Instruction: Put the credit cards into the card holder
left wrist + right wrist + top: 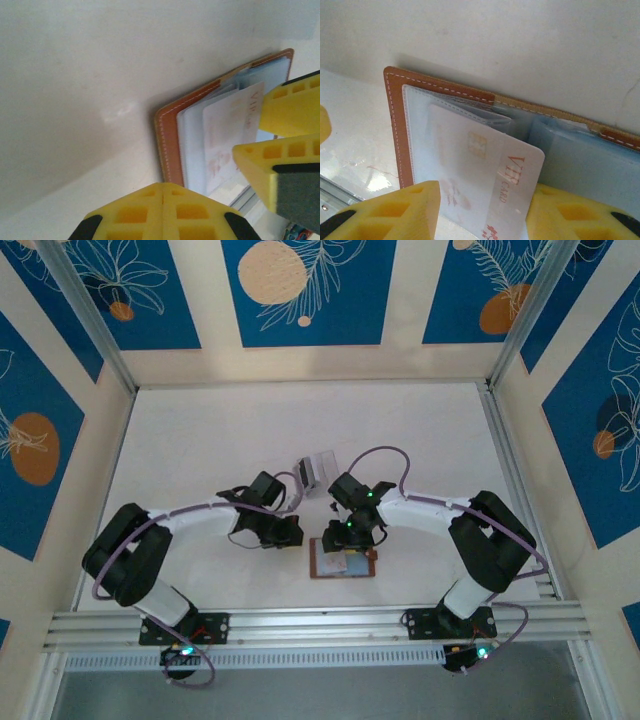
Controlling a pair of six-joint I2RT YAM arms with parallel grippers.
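Clenching the left gripper (162, 196) jaws flat together on nothing, just beside the stitched edge of the open brown leather card holder (167, 145) with its bluish clear pockets. Spreading the right gripper (482, 202) jaws to either side of the white rectangular plastic credit card (485, 160) printed "VIP CARD". Not telling from these views whether pinching it or merely flanking it.

Finding the card holder lying open on the white table (200, 440), beneath the right gripper and close to the aluminium rail (320, 620) at the near edge. Seeing the card's far end seemingly tucking under a pocket lip, its near end sticking out toward the fingers.

Judging the step as seating that card. Pushing along its long axis, low and square to the pocket mouth, avoiding buckling thin plastic or catching a neighbouring sleeve. Pinning the leather edge with the shut left fingers would probably help against sliding.

Having little room toward the rail and between the crowding yellow fingers. Having open table beyond, with the clear slotted plastic stand (315, 472) well apart on the far side.
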